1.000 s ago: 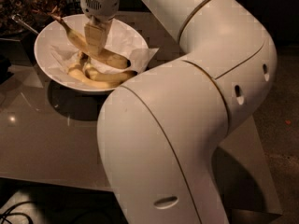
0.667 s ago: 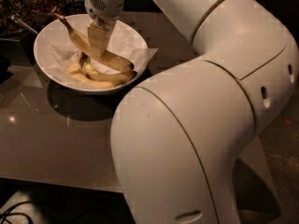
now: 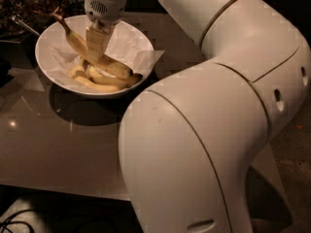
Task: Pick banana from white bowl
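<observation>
Camera view puts the gripper (image 3: 96, 45) at the far left, down inside the white bowl (image 3: 41, 62). Its fingers (image 3: 97, 37) are closed to a narrow gap across the middle of the banana (image 3: 115, 67). The banana sits tilted, with its thin stem up over the far-left rim and its dark tip low, touching the joined pair of bananas (image 3: 97, 84) underneath. The grip worries me. The fruit is smooth and curved and held near its middle, so I think it may pivot or slide out on a lift. Too hard a squeeze would bruise it. The tip could drag the pair or the crumpled paper (image 3: 133, 47) upward, and a sideways pull might tip the bowl on the desk (image 3: 58, 149). The arm (image 3: 194, 144) blocks much of my view.
</observation>
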`<state>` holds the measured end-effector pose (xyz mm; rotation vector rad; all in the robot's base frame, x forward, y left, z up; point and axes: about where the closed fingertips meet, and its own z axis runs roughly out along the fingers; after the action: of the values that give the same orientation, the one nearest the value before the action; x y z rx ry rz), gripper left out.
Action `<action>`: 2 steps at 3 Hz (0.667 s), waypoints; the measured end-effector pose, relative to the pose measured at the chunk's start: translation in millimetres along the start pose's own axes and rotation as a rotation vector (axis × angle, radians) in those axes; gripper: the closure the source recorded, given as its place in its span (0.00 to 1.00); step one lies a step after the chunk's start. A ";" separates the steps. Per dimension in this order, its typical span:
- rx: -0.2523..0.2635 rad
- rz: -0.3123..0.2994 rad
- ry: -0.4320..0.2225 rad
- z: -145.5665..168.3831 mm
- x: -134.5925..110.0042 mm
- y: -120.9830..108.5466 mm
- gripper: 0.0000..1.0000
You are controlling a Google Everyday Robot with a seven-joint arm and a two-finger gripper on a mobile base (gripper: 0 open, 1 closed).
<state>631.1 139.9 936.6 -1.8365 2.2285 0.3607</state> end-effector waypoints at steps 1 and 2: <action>-0.016 0.054 0.003 -1.1 6.2 17.3 1.00; -0.017 0.102 0.015 -4.5 8.0 34.8 1.00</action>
<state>595.3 137.4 939.7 -1.7439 2.3417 0.3863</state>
